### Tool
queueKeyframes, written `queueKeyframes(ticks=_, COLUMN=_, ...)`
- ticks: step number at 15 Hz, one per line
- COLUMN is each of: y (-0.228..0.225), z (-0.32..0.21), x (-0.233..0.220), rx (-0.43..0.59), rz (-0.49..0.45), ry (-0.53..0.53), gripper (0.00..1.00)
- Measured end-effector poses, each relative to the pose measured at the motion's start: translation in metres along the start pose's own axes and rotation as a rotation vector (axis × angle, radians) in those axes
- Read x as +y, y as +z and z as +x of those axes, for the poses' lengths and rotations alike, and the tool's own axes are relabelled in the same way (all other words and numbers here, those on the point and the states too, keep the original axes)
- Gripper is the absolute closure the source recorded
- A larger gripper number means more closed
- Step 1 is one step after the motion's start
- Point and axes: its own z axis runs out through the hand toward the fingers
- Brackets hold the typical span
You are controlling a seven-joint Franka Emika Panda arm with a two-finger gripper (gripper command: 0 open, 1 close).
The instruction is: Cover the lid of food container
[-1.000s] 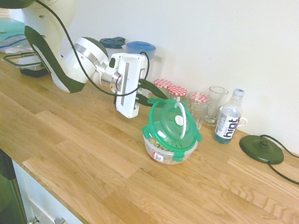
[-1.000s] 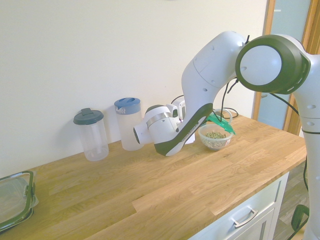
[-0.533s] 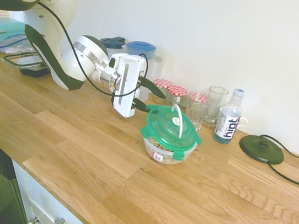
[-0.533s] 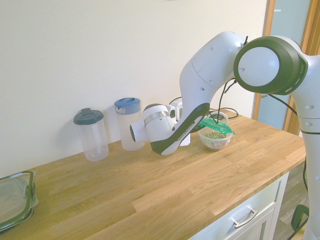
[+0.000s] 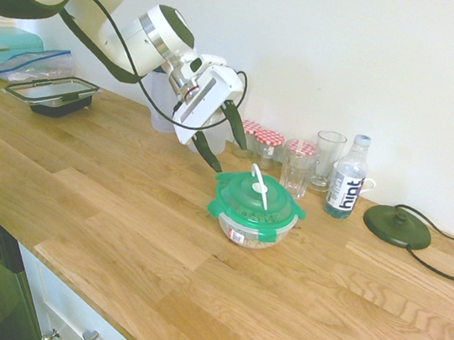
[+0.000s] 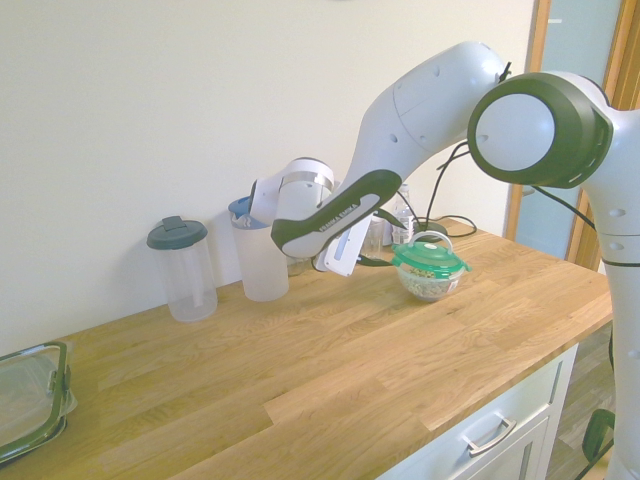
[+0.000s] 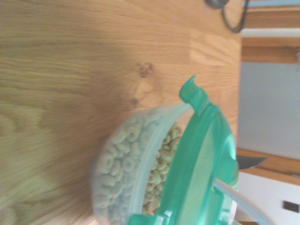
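From my end the counter (image 5: 120,206) is oiled-looking wood, warm oak planks with visible grain and a soft satin sheen, not glossy. The lid (image 5: 255,198) is translucent green plastic, smooth and a bit shiny, with a white plastic ring piece on top. The food container (image 5: 254,233) under it is clear plastic, slightly cloudy in the wrist view, with a paper-looking red and white sticker. The cereal rings inside look dry and matt. The arm's shell is glossy white plastic with dark green trim. The glass tumbler (image 5: 327,160) behind is clear and smooth, and the water bottle (image 5: 346,187) is clear plastic.
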Motion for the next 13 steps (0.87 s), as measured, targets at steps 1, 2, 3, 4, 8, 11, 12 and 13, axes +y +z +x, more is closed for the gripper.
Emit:
queueKeyframes(ticks=1, y=-0.007, z=0.006, x=0.004, rx=-0.062, rz=0.034, ry=0.002, gripper=0.00)
queueKeyframes(ticks=2, y=-0.016, z=0.012, x=0.008, rx=-0.120, rz=0.071, ry=0.004, gripper=0.00)
queueKeyframes(ticks=3, y=-0.026, z=0.017, x=0.013, rx=-0.176, rz=0.112, ry=0.003, gripper=0.00)
queueKeyframes(ticks=4, y=-0.037, z=0.017, x=0.019, rx=-0.235, rz=0.157, ry=-0.002, gripper=0.00)
queueKeyframes(ticks=8, y=-0.066, z=-0.003, x=0.051, rx=-0.454, rz=0.347, ry=-0.014, gripper=0.00)
queueKeyframes(ticks=11, y=-0.060, z=-0.011, x=0.080, rx=-0.552, rz=0.514, ry=-0.002, gripper=0.00)
queueKeyframes(ticks=12, y=-0.057, z=-0.011, x=0.093, rx=-0.574, rz=0.571, ry=-0.002, gripper=0.00)
queueKeyframes(ticks=13, y=-0.053, z=-0.013, x=0.106, rx=-0.591, rz=0.631, ry=-0.006, gripper=0.00)
